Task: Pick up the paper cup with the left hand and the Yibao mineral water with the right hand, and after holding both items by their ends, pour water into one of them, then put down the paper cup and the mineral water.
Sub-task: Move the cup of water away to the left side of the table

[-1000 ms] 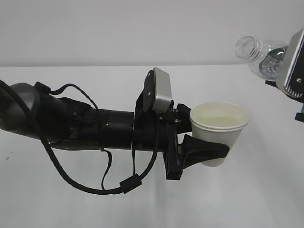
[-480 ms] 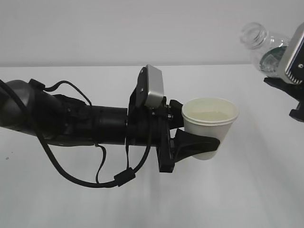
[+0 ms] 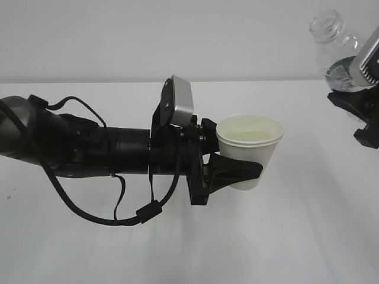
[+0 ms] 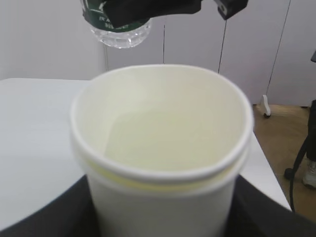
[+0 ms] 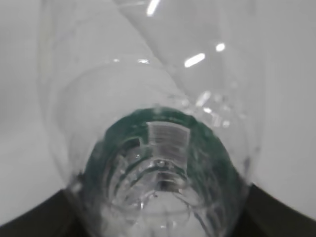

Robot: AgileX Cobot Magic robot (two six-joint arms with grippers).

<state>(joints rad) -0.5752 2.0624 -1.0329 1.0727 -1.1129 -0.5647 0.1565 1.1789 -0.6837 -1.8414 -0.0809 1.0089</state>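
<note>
White paper cup is held upright above the table by the left gripper, jaws partly spread and clamped around the lower wall, so the mouth faces up to receive and keep liquid. A shallow pool appears to lie at its bottom. Well apart at upper right, the right gripper grasps the bottle at its base end, jaws set to the body's width. The open neck points up and left, raised enough that nothing spills.
</note>
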